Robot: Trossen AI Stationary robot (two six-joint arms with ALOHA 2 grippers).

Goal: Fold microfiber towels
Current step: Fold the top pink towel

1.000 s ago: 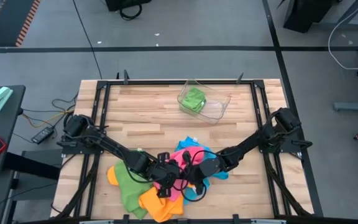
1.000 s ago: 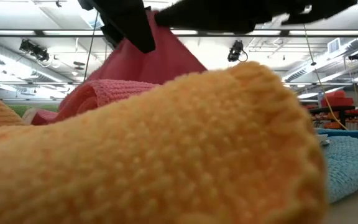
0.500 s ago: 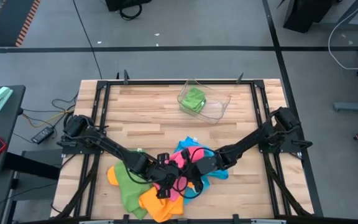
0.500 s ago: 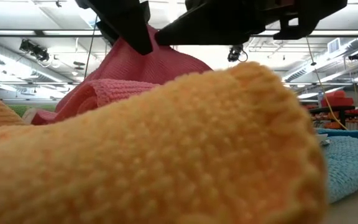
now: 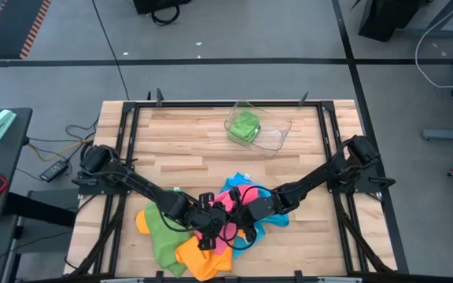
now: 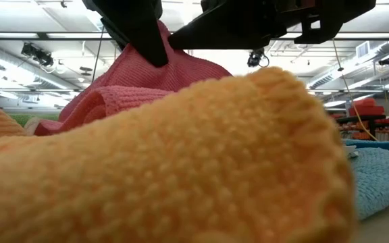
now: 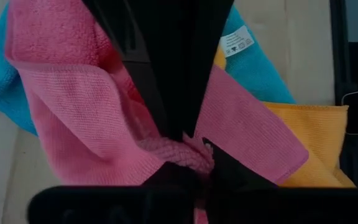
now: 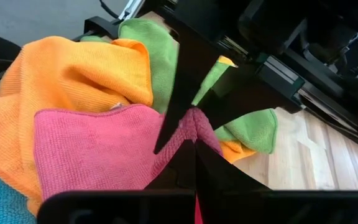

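Note:
Several microfiber towels lie heaped near the table's front edge: pink [image 5: 226, 203] in the middle, orange [image 5: 199, 255] nearest the edge, green [image 5: 160, 232] at the left, blue [image 5: 272, 222] at the right. My left gripper [image 5: 217, 223] comes in from the left and my right gripper [image 5: 236, 221] from the right. They meet tip to tip over the pink towel [image 7: 73, 112], each shut on it. Another green towel [image 5: 244, 126] lies in the clear tray. My left gripper pinches a bunched-up fold of the pink towel [image 7: 178, 155] between its two fingers, slanting down from the table's left. The fold is pulled up into a peak [image 6: 155, 47]; the towel's other parts lie slack on the pile. My right gripper pinches the same raised ridge of the pink towel [image 8: 194, 119] between its fingertips, coming nearly level from the table's right. It stands right against the left gripper's fingers [image 8: 178, 81]. The cloth slopes down from the pinch onto the orange towel [image 8: 73, 74].
The clear plastic tray [image 5: 280, 137] stands at the table's far middle. Bare wood [image 5: 179, 149] lies between it and the pile. A black frame [image 5: 124, 134] runs around the tabletop. In the low view the orange towel [image 6: 181, 169] fills the foreground.
In the low view the dark fingers above the pink towel have come together on its peak, and my left gripper has shut on the fold. The pink peak stands a little lower and narrower than before. Both arms have kept their places.

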